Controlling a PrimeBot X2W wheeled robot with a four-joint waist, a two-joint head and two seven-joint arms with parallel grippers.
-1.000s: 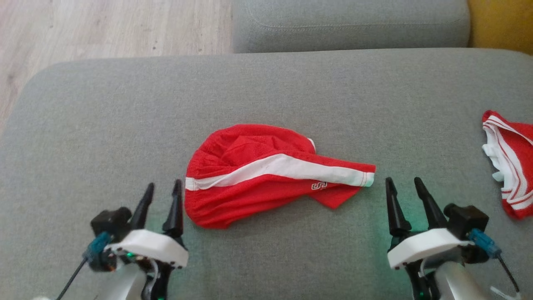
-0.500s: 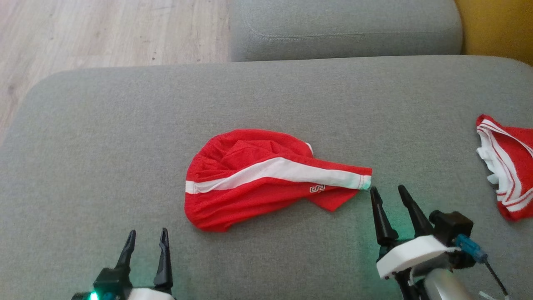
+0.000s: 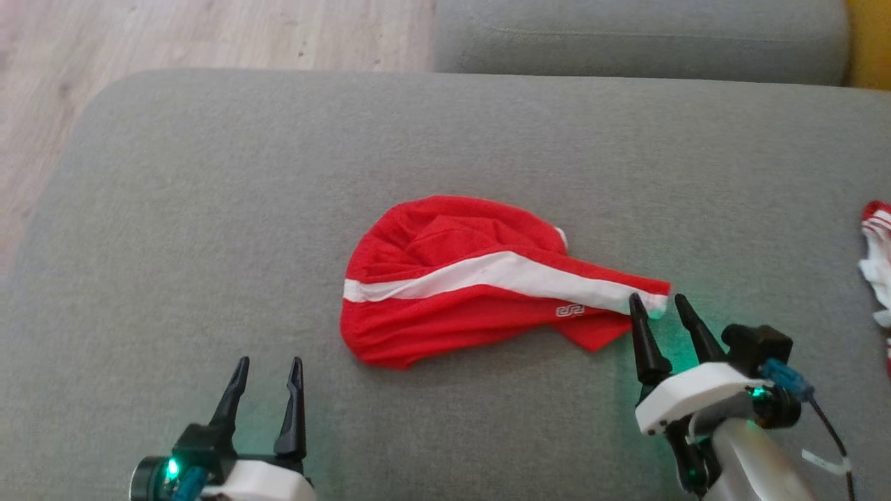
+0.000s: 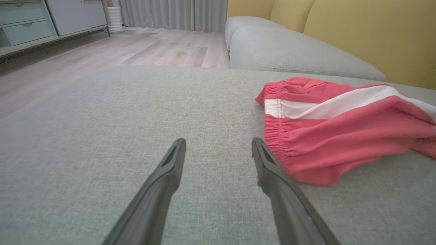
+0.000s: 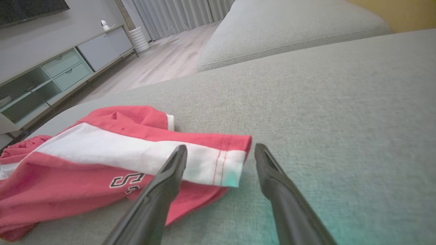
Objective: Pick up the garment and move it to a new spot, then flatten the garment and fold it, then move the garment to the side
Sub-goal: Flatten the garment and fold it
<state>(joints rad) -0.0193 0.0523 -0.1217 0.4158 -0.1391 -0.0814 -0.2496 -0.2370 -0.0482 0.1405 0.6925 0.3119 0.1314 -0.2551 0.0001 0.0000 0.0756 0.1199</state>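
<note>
The garment [image 3: 480,285] is a pair of red shorts with a white side stripe, lying crumpled in the middle of the grey sofa cushion [image 3: 209,209]. My right gripper [image 3: 658,308] is open at the garment's right hem corner, its left finger over the cloth edge; in the right wrist view the hem [image 5: 224,163] lies between the spread fingers of this gripper [image 5: 220,151]. My left gripper [image 3: 270,370] is open at the lower left, apart from the cloth. In the left wrist view the elastic waistband [image 4: 272,136] sits just right of that gripper [image 4: 218,144].
A second red and white garment [image 3: 878,264] lies at the cushion's right edge. Another grey cushion [image 3: 626,35] lies beyond, with wooden floor [image 3: 209,35] to the far left and a yellow backrest [image 4: 357,34].
The head camera has shifted, so the scene sits further right. My right gripper has moved left to the hem corner. My left gripper has drawn back from the waistband. Both stay open.
</note>
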